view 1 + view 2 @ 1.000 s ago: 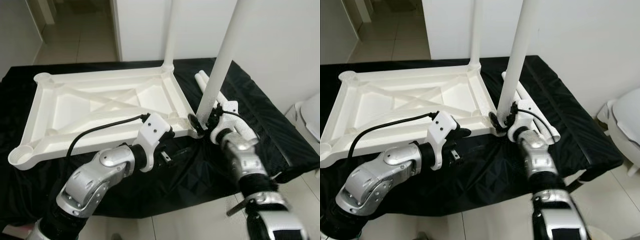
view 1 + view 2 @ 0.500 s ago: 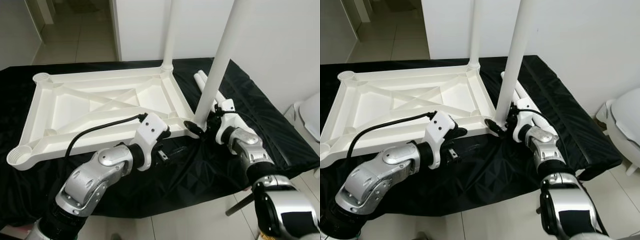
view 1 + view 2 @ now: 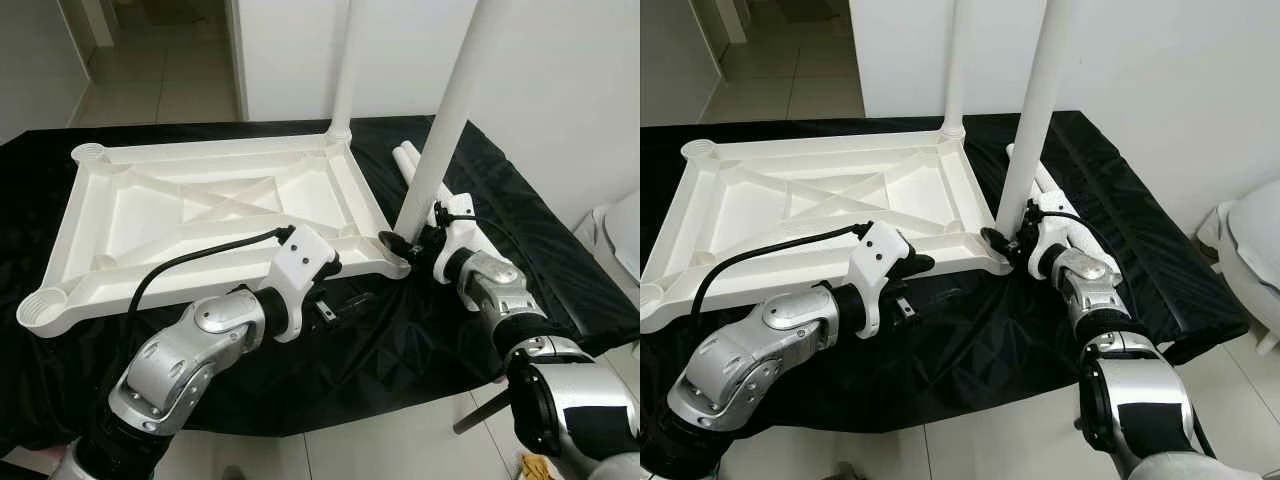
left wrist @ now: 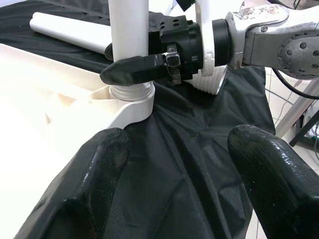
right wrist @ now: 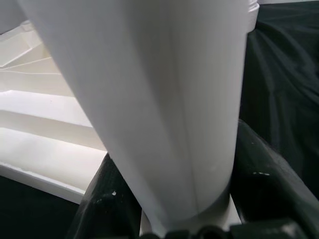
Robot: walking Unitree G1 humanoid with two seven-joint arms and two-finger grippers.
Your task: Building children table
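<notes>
Right gripper pinches the bottom of a white table leg
That leg stands up in the near right corner of the upside-down white tabletop on the black cloth; the left gripper hangs spread wide just in front of that corner

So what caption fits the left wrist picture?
Right gripper clamps the white table leg at its corner socket; left gripper open.
</notes>
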